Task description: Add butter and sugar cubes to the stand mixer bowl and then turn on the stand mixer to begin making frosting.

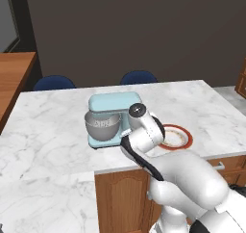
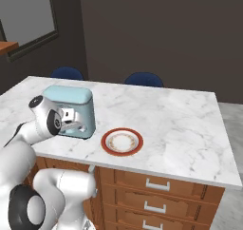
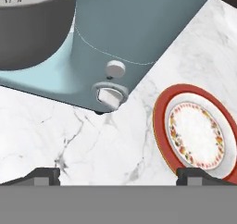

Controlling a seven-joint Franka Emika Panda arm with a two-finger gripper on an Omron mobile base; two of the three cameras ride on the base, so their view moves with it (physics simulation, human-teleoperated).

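The light blue stand mixer (image 1: 113, 107) (image 2: 71, 100) (image 3: 139, 28) stands on the marble island. Its grey metal bowl (image 1: 102, 126) (image 3: 32, 28) sits under the head, with the wire whisk inside. My gripper (image 3: 119, 176) is open and holds nothing. It hovers low over the counter and points at the mixer's side, where a round knob (image 3: 115, 69) sits above a white switch (image 3: 110, 96). The butter and sugar cubes are out of view.
A white plate with a red-orange rim (image 1: 175, 136) (image 2: 122, 141) (image 3: 194, 130) lies bare on the counter just right of the mixer. Two blue chairs (image 1: 138, 77) stand behind the island. Drawers (image 2: 156, 196) front the island below.
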